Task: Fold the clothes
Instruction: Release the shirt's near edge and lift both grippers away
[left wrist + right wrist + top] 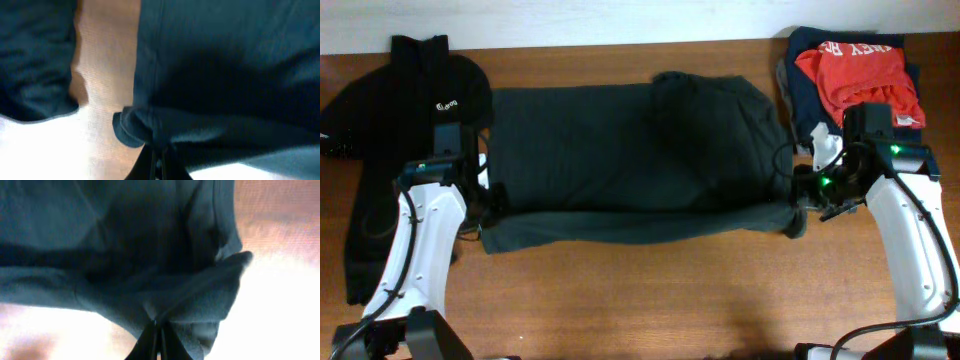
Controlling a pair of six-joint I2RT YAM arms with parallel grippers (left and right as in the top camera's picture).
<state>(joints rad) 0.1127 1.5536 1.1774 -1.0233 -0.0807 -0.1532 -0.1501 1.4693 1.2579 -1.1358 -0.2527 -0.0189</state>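
Two sets of fingers are clamped on the same garment. The dark T-shirt lies spread sideways across the middle of the counter, its fabric rumpled into soft ridges toward its right end. Along the T-shirt's near edge a band of cloth runs from one corner to the other, stretched between the two arms.

At the T-shirt's near left corner, the left fingers are pressed tight together with a rolled bunch of the cloth pinched between them; the left wrist view shows the fabric gathered into a small bulge just above their tips, with bare wood to the left of it. The left arm reaches up from the near side of the T-shirt to that corner.

At the T-shirt's near right corner, the right fingers are likewise clenched on a fold of cloth, which fans out up and to both sides from the pinch in the right wrist view. The right arm comes in from the near right of the T-shirt.

Left of the T-shirt, touching or just beside its left edge, lies a black polo with a small white chest logo. Beyond the T-shirt's far right corner sits a red-orange garment on top of a navy garment.
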